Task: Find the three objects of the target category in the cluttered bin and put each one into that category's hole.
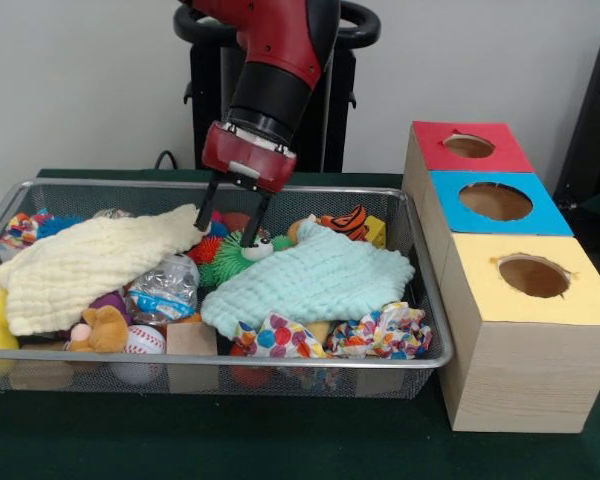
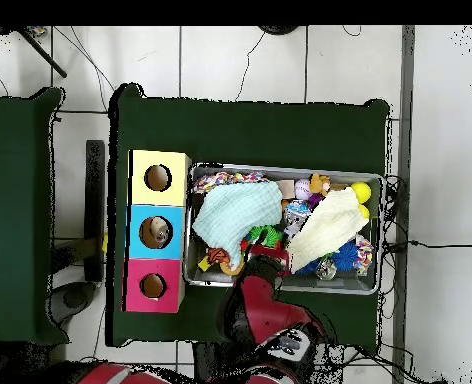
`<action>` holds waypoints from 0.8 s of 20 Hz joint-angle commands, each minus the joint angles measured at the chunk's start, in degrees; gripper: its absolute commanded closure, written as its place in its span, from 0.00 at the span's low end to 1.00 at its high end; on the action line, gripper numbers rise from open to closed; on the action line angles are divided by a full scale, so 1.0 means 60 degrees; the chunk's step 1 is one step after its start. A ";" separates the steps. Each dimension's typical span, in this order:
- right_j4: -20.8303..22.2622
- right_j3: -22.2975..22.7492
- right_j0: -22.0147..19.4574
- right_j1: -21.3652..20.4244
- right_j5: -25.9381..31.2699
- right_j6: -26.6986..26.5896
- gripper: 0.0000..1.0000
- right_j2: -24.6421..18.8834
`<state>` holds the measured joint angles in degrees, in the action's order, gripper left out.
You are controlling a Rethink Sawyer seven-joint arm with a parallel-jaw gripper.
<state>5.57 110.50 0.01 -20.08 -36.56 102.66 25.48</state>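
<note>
We see the red-and-black hand (image 1: pixel 230 215) spread open, empty, lowered between the pale yellow cloth (image 1: pixel 90 262) and mint cloth (image 1: pixel 310 280), reaching the green spiky toy (image 1: pixel 230 260) beneath.

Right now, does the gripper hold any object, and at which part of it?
Nothing is held. The gripper is open, its fingers lowered between the yellow cloth and the green spiky toy.

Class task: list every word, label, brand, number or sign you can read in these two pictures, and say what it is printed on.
None can be read.
The crinkly clear packet in the wire bin carries blue print, too blurred to read.
The red, blue and yellow boxes bear no lettering.
</note>
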 commanded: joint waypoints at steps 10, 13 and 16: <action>0.3814 -0.3514 0.0120 0.0690 0.3098 -0.0357 0.00 -0.1035; 0.4532 -0.3591 -0.0124 0.0538 0.3308 -0.0192 0.00 -0.1520; 0.4890 -0.3605 -0.0260 0.0420 0.3477 0.0066 0.00 -0.1719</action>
<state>27.96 96.48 0.49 -18.01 -22.52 102.66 24.79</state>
